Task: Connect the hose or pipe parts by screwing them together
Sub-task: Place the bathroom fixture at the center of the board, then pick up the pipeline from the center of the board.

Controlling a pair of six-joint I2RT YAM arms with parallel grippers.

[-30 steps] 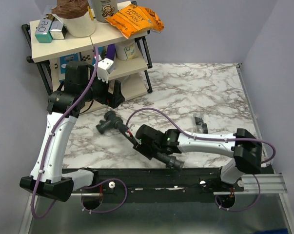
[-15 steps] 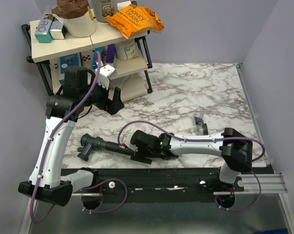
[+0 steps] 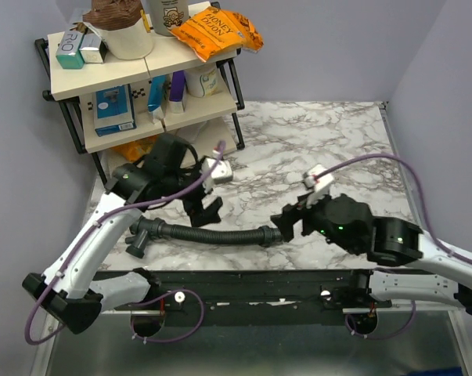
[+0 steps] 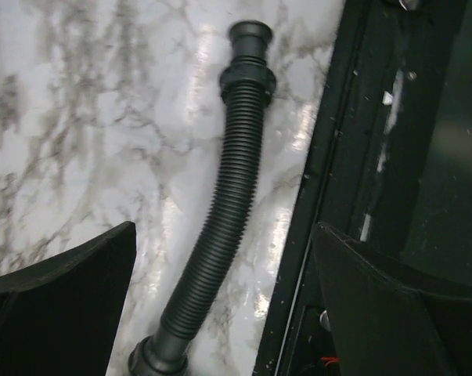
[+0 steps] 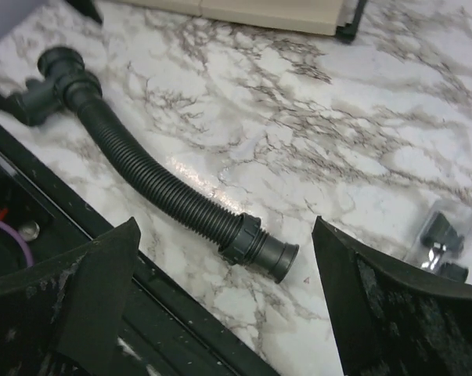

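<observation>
The black ribbed hose (image 3: pixel 212 234) lies flat along the table's front edge. Its left end sits in the dark grey branched fitting (image 3: pixel 139 235), which the right wrist view shows at upper left (image 5: pixel 52 78). Its free collar end (image 3: pixel 271 235) points right. My left gripper (image 3: pixel 206 213) hovers open over the hose's middle; the hose (image 4: pixel 228 196) lies well below the wide-apart fingers (image 4: pixel 63 301), not touched. My right gripper (image 3: pixel 285 225) is open just right of the collar end (image 5: pixel 263 251), holding nothing. The ring nut can be seen at the collar end.
A shelf rack (image 3: pixel 142 86) with boxes, bottles and a snack bag stands at the back left. A black rail (image 3: pixel 243 283) runs along the table's near edge, close to the hose. A small clear bag of dark parts (image 5: pixel 443 239) lies right of the collar.
The right gripper opened, let go of the hose and pulled back to the right. The hose with the fitting now lies on the table. The left arm swung down from the shelf over it.
</observation>
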